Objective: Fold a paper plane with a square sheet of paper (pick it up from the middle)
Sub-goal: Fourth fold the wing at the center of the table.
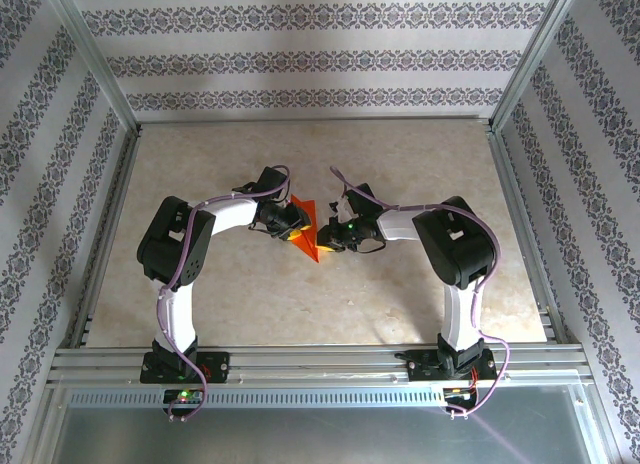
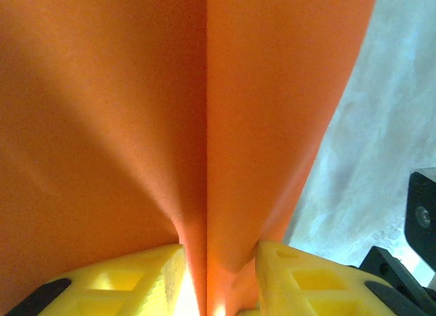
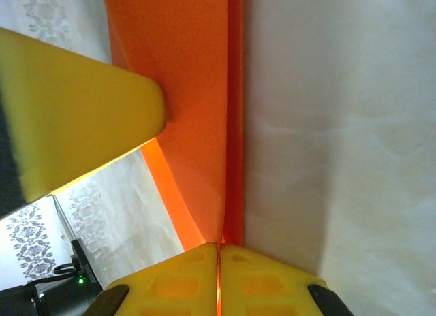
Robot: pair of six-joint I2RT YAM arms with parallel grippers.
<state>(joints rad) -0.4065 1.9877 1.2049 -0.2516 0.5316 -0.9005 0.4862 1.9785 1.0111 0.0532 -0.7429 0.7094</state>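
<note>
orange paper (image 1: 311, 242) was folded, at the middle of the table (image 1: 400, 164) between both arms. left gripper (image 2: 218, 258) stood narrow, with the paper's centre crease between yellow fingers (image 2: 300, 278). right gripper (image 3: 218, 251) was fully closed on a thin edge of the same sheet

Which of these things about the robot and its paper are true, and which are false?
1. The left gripper and the right gripper both pinch the paper. False: only the right gripper does.
2. The paper is blue. False: it is orange-red.
3. The paper lies flat and unfolded. False: it is creased and held by the right gripper.
4. The fingers are yellow. True.
</note>
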